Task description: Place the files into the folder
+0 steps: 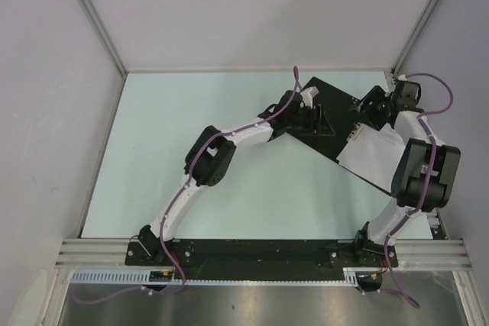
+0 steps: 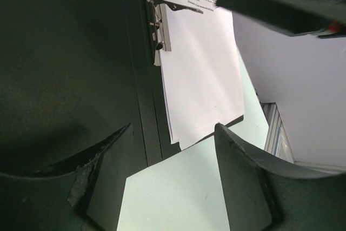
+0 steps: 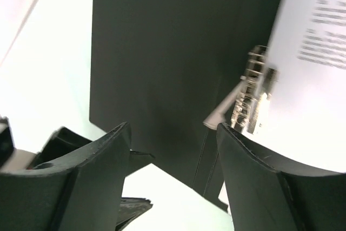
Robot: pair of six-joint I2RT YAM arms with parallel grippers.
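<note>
Left wrist: flat, seemingly matte-black folder point(image 2: 70, 52)

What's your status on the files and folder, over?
Left jaws open, right jaws open, both empty. Folder lies open, files on its right half by the clip. Nothing in the way.

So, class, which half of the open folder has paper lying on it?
The one on the right arm's side of the metal clip: white sheets cover it. The folder half under the left gripper is bare black.
</note>
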